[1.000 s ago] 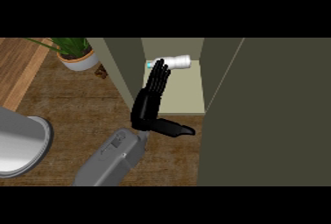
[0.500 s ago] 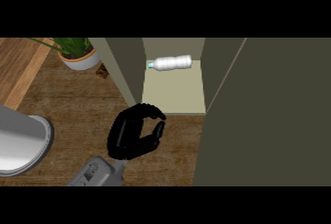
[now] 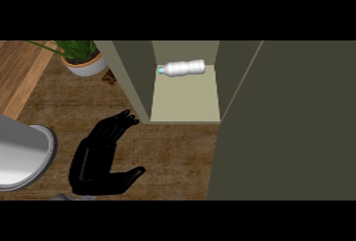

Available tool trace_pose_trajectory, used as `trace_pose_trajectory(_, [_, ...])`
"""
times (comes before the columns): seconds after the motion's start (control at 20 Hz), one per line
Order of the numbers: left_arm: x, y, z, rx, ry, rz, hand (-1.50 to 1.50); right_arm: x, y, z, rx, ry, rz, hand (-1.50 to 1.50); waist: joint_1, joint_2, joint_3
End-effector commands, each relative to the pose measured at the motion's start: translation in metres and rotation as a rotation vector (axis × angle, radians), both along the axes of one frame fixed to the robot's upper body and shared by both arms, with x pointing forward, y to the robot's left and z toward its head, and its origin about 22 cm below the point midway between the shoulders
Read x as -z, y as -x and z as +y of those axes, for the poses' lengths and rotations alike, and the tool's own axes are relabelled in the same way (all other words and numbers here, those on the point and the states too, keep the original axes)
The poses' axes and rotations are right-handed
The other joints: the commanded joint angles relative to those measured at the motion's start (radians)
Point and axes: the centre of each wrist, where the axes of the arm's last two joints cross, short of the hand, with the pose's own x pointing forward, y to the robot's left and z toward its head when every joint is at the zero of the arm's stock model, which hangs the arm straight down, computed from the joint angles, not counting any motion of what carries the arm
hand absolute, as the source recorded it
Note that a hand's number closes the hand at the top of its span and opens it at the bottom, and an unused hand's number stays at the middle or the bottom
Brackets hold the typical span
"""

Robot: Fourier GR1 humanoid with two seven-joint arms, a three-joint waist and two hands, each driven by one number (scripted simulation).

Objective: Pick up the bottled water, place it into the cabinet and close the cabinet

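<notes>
- While the bottled water (image 3: 182, 68) lies on its side at the back edge of the cabinet (image 3: 186, 101) shelf, nothing touches it.
- Left hand (image 3: 99, 157) hovers over the counter (image 3: 170, 150), fingers loosely curved, holding nothing.
- Cabinet door (image 3: 285, 122) stands open.

Light is soft and even across the counter (image 3: 173, 146), no hard glare anywhere. The shelf floor (image 3: 184, 96) inside the cabinet (image 3: 132, 75) reads brightest, pale and flat, while the door (image 3: 285, 122) on the right sits dim and dull. The bottle (image 3: 182, 68) catches a bright white sheen at the far end. The black hand (image 3: 101, 155) shows faint highlights along its fingers. A smooth gradient runs over the grey bowl (image 3: 21, 155) at left.
</notes>
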Motion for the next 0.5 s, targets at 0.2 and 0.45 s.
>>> trace_pose_trajectory(0.2, [-0.005, 0.025, 0.044, -0.054, 0.078, 0.031, -1.5, -0.045, 0.002, 0.016, -0.222, 0.131, -0.103, 1.5, 0.012, 0.001, -0.005])
trace_pose_trajectory(0.45, [-0.011, 0.035, 0.073, -0.056, 0.074, 0.032, -1.5, -0.044, -0.002, 0.029, -0.313, 0.13, -0.125, 1.5, 0.032, -0.005, -0.01])
